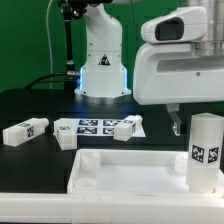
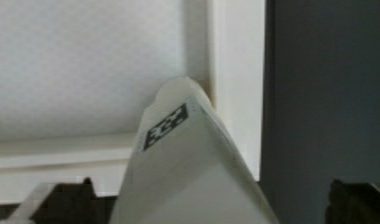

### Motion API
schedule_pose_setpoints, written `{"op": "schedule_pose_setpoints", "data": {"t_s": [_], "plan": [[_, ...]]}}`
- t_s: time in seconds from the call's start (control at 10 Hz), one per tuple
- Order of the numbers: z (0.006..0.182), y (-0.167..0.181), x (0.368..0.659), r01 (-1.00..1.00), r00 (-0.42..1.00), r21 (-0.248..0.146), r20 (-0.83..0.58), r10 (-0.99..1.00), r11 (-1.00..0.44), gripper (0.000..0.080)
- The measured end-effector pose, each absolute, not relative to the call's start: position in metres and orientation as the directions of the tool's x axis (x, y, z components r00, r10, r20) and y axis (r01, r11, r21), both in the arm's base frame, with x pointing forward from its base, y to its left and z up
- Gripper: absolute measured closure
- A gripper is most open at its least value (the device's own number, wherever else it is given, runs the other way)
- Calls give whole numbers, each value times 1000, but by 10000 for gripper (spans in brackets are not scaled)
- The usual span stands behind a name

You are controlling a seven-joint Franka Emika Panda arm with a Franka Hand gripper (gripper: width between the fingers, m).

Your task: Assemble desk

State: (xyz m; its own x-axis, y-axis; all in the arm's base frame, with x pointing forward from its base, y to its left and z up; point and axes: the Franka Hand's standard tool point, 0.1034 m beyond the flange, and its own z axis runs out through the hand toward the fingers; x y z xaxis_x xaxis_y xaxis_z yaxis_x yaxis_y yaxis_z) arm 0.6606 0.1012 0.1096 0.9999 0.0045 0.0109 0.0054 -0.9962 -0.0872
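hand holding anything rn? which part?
Nothing, it seems: the hand is open, both fingertips standing clear of the upright leg between them.

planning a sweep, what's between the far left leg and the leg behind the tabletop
Another lying leg and part of the marker board lie between the left leg and the right-hand lying leg; the exterior view shows it.

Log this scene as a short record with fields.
tabletop: flat on the table, rim up
upright leg: stands at the tabletop's end on the exterior view's right
two loose legs: lie on the table at the exterior view's left
third loose leg: lies on the marker board
gripper: open, fingertips apart either side of the upright leg
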Motion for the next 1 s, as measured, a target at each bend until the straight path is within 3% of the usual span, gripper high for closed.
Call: {"op": "schedule_pose_setpoints", "data": {"t_s": [0.4,0.7,0.9,1.0], "plan": [[106,99,661,373,927,-19,50,371,-928,150],[105,99,662,436,899,-10,57,435,-900,177],[105,99,661,426,904,-12,57,424,-905,514],[105,99,661,412,910,-13,57,410,-911,514]]}}
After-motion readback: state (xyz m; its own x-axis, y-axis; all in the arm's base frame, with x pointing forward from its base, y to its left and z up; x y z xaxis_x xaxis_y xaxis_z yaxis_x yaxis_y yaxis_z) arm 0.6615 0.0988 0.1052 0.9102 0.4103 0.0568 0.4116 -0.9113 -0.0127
